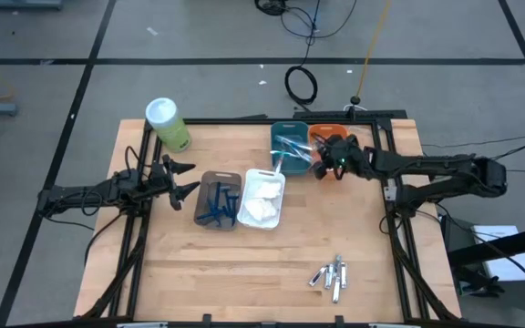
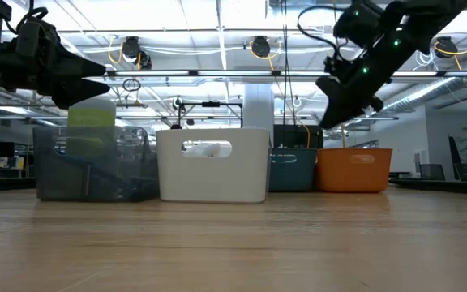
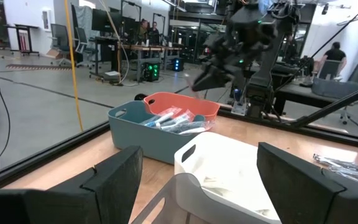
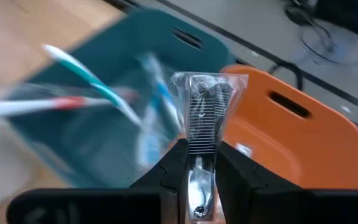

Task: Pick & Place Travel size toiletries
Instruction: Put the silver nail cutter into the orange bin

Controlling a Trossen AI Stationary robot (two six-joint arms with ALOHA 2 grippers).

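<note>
Right wrist view gives us the clearest read: the right gripper (image 4: pixel 197 163) has its jaws closed on a small silvery nail clipper in a clear wrapper, held above the seam between the teal bin (image 4: pixel 104 93) and the orange bin (image 4: pixel 291 134). From overhead, that gripper (image 1: pixel 333 164) hangs over the two bins near the far right corner of the counter (image 1: pixel 244 273), so we judge the step in hand to be the carry-and-place of one nail clipper. The teal bin already holds toothbrushes (image 1: pixel 290 146), so we take the orange one as the likely target; the next move calls for shifting fully over it, lowering and letting go without catching the rim.

More silvery nail clippers lie loose near the front edge of the counter, right of centre. Dark blue razors (image 1: pixel 217 202) sit in the brown bin (image 1: pixel 205 179) and white pads (image 1: pixel 261 196) in the white bin (image 1: pixel 278 175), mid-counter. The left gripper (image 1: pixel 182 179) waits by the left edge with its jaws wide open and empty, beside the green canister (image 1: pixel 169 125).

Hard to make out: the inside of the orange bin is hidden under the arm from above, and the toothbrushes blur in the wrist picture. At counter height the bin walls hide most contents, and we cannot find the loose nail clippers there.
</note>
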